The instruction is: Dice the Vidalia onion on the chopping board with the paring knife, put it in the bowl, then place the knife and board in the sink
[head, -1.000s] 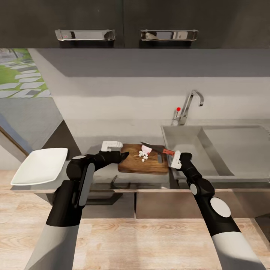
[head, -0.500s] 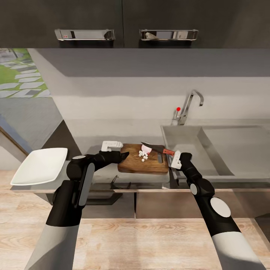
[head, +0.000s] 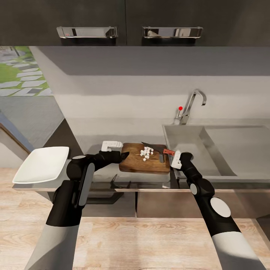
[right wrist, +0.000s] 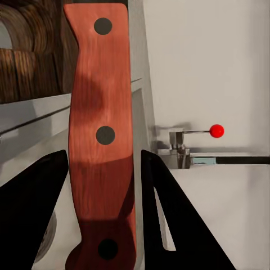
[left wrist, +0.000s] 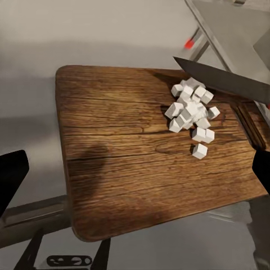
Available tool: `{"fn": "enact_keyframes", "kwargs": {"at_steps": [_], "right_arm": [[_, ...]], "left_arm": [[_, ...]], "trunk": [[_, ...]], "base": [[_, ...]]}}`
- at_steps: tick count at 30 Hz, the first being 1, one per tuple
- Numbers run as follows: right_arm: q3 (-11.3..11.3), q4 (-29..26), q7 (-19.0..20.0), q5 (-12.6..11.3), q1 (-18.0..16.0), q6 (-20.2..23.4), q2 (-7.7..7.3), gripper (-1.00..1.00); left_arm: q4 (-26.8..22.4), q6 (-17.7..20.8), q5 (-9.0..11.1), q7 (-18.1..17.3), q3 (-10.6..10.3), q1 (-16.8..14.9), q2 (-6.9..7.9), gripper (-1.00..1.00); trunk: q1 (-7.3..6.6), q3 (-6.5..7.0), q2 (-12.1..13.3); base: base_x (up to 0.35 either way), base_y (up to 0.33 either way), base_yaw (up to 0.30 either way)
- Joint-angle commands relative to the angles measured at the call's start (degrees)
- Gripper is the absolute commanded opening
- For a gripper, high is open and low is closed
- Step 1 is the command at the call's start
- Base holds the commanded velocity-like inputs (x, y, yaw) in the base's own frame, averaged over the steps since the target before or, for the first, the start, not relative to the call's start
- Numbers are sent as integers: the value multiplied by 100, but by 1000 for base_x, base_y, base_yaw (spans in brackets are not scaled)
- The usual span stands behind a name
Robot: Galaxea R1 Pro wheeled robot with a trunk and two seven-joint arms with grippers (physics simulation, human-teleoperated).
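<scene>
The chopping board [head: 144,164] lies on the countertop [head: 93,137] just left of the sink [head: 187,140]. A heap of small white onion cubes [head: 146,152] [left wrist: 191,111] sits on the board's far right part. Over the board's far corner lies the dark blade of the paring knife [head: 150,146] [left wrist: 225,81]. Its orange-red handle [right wrist: 101,135] is between the fingers of my right gripper [head: 174,157] [right wrist: 104,188], which is shut on it at the board's right end. My left gripper [head: 118,149] [left wrist: 135,174] is open at the board's left end. The white bowl [head: 42,165] stands far left.
The tap [head: 193,103] with its red knob [head: 180,108] rises behind the sink, and the drainboard [head: 240,144] stretches right. Dark wall cabinets [head: 127,18] hang overhead. The bowl sits at the counter's left end, by the front edge. Wooden floor [head: 142,240] lies below.
The pinkish onion lump on the board is now a heap of small white cubes. The view has shifted slightly. Both arms and the knife are about where they were.
</scene>
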Motion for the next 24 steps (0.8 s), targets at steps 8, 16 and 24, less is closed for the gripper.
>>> {"fn": "enact_keyframes", "kwargs": {"at_steps": [8, 16, 24], "right_arm": [[1, -8, 22, 46, 0, -19, -2, -100], [1, -8, 22, 46, -2, -19, -4, -100], [1, -8, 14, 46, -3, -25, -3, -100]], "left_arm": [[-4, 33, 23, 4, 4, -5, -2, 100], [-4, 33, 23, 4, 4, -5, -2, 100], [-4, 33, 23, 4, 4, -5, -2, 100]], "trunk": [[3, -10, -11], [3, -10, -11], [3, 19, -11]], "base": [[15, -3, 0], [28, -10, 0], [2, -1, 0]]}}
